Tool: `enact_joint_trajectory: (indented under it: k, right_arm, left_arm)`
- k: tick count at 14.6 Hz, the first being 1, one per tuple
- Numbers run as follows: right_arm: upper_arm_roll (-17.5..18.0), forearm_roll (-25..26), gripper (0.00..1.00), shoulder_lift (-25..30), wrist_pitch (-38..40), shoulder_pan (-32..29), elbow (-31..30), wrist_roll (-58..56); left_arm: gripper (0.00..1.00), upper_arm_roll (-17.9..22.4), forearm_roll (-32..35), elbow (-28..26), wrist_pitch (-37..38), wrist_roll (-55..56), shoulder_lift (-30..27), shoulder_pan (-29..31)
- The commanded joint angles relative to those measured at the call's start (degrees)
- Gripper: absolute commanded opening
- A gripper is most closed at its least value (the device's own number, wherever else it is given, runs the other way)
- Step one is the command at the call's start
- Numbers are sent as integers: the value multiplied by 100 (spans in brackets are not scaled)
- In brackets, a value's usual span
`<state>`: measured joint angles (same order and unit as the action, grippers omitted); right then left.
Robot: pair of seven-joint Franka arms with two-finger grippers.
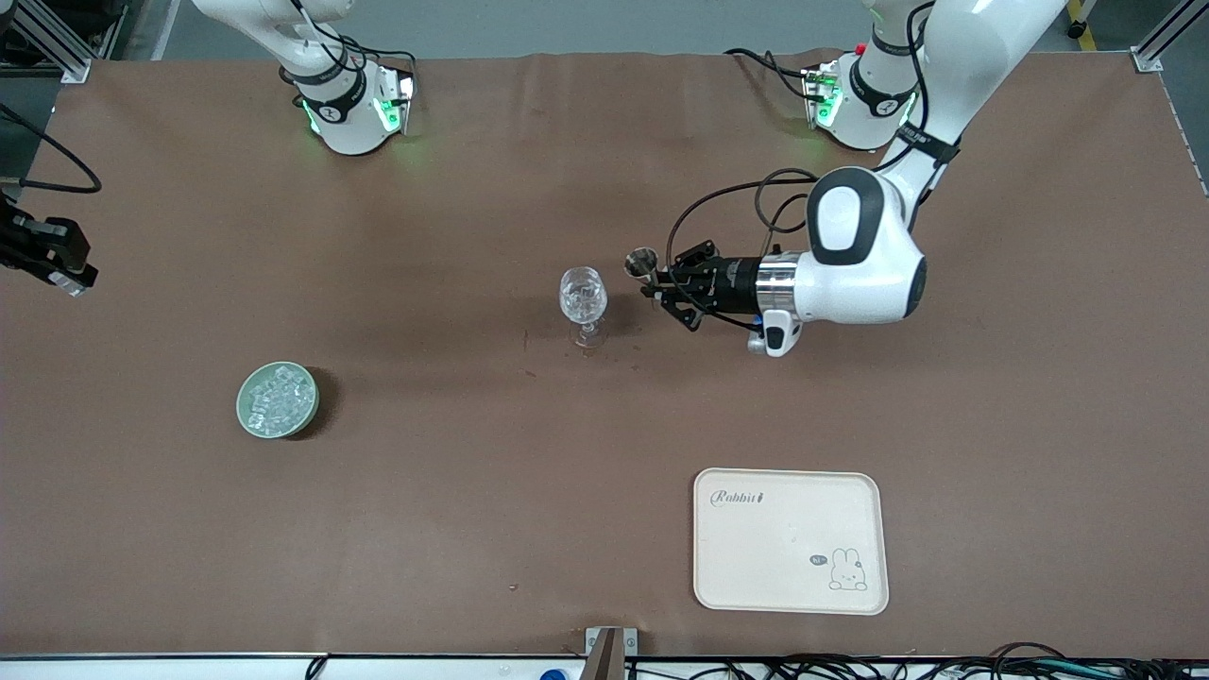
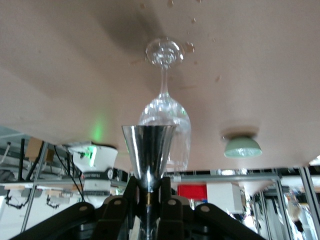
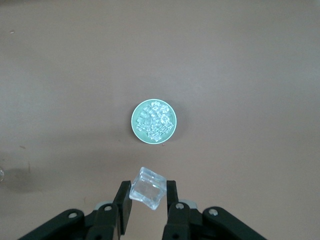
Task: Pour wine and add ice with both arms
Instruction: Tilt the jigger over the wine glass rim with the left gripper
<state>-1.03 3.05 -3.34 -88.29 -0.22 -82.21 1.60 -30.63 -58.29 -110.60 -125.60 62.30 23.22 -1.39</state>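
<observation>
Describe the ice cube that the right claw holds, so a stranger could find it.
Start at the green bowl heaped with small ice. High above it hangs the right claw, gripping one ice cube. Unlike the cubes in the bowl, it is alone and off the table.

A brown cloth (image 1: 453,529) covers the table. The pale green bowl (image 1: 247,416) holds clear, glassy ice cubes (image 1: 280,399). The wine glass (image 1: 583,295) is clear; the jigger (image 1: 641,263) is shiny silver. The tray (image 1: 791,540) is cream with a rabbit drawing and "Rabbit" lettering. The arms are white with black bands, their bases lit green.
</observation>
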Motion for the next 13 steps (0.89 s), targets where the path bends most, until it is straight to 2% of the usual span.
enact_joint_trajectory:
  k: [1,3,13]
  right_arm:
    - [6,-77,1,185,-31,4,-181,-54]
    - [6,-77,1,185,-39,-5,-181,-54]
    - [6,-77,1,185,-22,4,-181,-46]
  left_arm:
    - [2,-180,536,503,-385,623,419,-115]
    - [2,-356,1106,644,-606,1045,587,-133]
    - [2,-646,2663,874,-940,2109,657,-265]
